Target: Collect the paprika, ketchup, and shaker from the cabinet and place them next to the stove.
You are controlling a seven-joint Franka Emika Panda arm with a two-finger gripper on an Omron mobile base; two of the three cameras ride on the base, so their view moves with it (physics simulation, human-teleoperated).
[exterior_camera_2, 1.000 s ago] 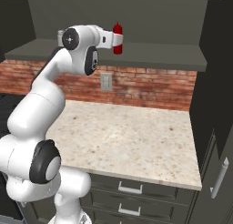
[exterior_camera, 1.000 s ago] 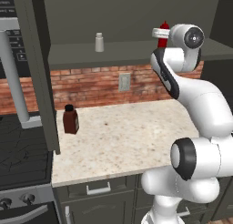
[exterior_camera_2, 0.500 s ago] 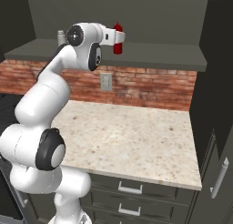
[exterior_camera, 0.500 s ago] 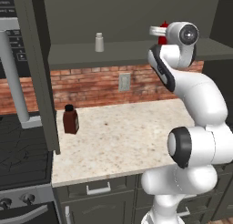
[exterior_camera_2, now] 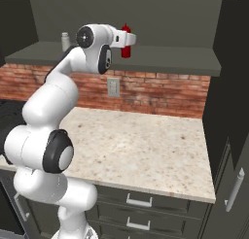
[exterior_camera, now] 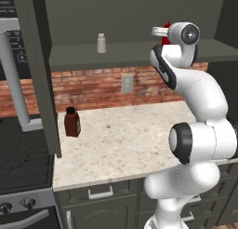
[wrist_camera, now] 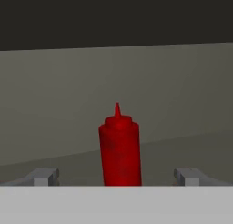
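The slim red ketchup point(wrist_camera: 119, 148) stands upright on the cabinet shelf point(exterior_camera: 125, 53), straight ahead of my gripper point(wrist_camera: 117, 177) and centred between its two wide-apart fingertips point(wrist_camera: 45, 176). The gripper point(exterior_camera_2: 131, 39) is open and level with the ketchup point(exterior_camera_2: 126, 48), holding nothing. In the left base view my hand covers most of the ketchup point(exterior_camera: 165, 29). The small pale shaker point(exterior_camera: 101, 43) stands further left on the same shelf. The dark brown paprika point(exterior_camera: 72, 122) sits on the counter point(exterior_camera: 130, 144) close to the stove point(exterior_camera: 23, 163).
The tall open cabinet door point(exterior_camera: 39, 70) hangs between the stove and the counter, just left of the paprika. A steel microwave point(exterior_camera: 9, 60) sits above the stove. A brick backsplash with an outlet point(exterior_camera: 126, 84) runs behind the counter. A tall dark cabinet point(exterior_camera_2: 233, 102) bounds the right.
My hand has edged a little closer to the ketchup on the shelf. The jaws stayed open; the paprika and shaker have not moved.
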